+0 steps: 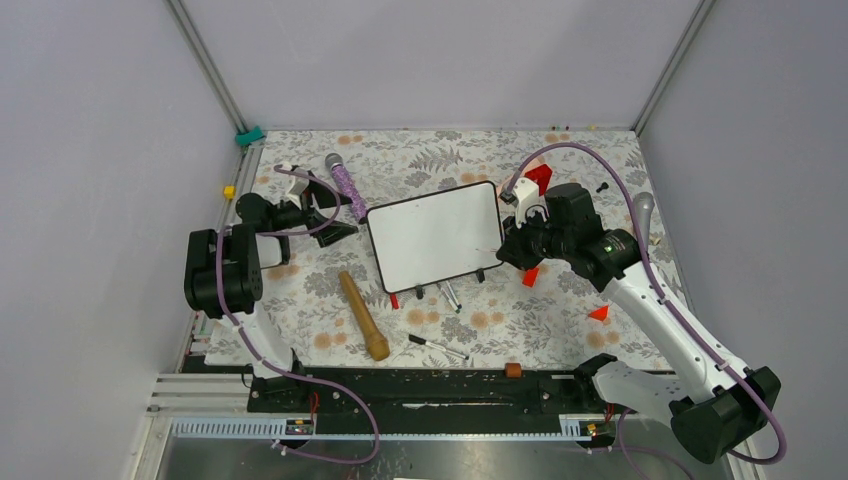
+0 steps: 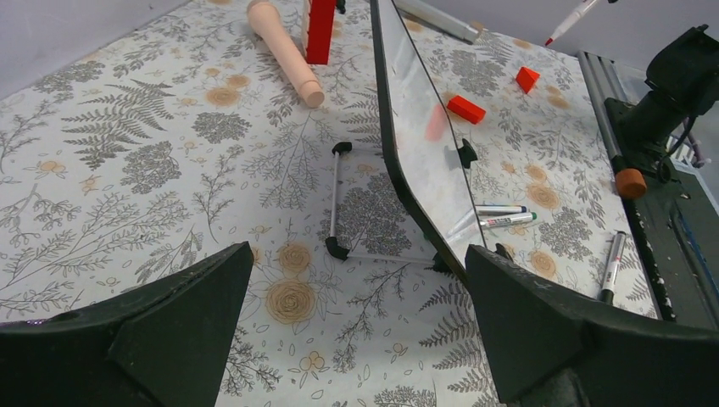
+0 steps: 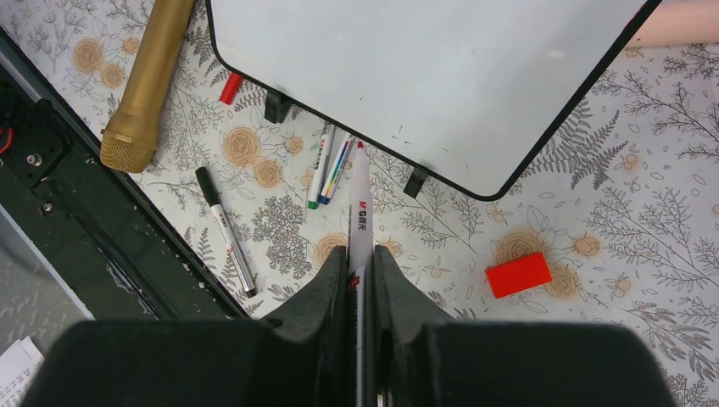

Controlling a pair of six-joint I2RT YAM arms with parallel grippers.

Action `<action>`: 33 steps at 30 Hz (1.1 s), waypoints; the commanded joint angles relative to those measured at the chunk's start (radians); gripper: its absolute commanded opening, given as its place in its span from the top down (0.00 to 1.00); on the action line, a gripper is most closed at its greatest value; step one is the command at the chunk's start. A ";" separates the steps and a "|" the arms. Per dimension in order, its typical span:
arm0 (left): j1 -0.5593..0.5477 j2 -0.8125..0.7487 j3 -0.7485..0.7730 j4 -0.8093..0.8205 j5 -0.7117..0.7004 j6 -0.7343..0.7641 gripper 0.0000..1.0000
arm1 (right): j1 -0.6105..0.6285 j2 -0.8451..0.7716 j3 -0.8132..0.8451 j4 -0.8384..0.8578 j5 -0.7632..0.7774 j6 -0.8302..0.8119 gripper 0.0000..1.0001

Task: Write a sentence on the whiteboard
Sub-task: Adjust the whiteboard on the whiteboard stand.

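The whiteboard (image 1: 435, 235) stands tilted on its small black feet at the table's middle. Its face is blank, so the sentence does not show in any view. My right gripper (image 3: 360, 259) is shut on a white marker with a red tip (image 3: 359, 199). The tip points at the whiteboard (image 3: 432, 76) and sits just off its lower edge, by a foot. In the top view the right gripper (image 1: 507, 248) is at the board's right edge. My left gripper (image 2: 360, 339) is open and empty just left of the board's left edge (image 2: 424, 144).
A gold microphone (image 3: 144, 76), a black marker (image 3: 225, 229) and two markers (image 3: 331, 165) lie in front of the board. Red blocks (image 1: 530, 277) (image 1: 599, 313) lie to the right. A purple microphone (image 1: 343, 180) lies back left. The black rail (image 1: 420, 385) runs along the near edge.
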 commanded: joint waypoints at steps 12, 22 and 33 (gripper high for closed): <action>-0.013 0.001 0.027 0.062 0.090 0.014 0.01 | 0.006 -0.020 0.002 0.012 -0.005 -0.010 1.00; -0.017 0.057 0.105 0.062 0.087 -0.081 0.01 | 0.007 -0.020 0.002 0.014 -0.017 -0.008 1.00; -0.022 0.118 0.200 0.062 0.089 -0.197 0.04 | 0.007 -0.013 0.002 0.020 0.012 -0.010 1.00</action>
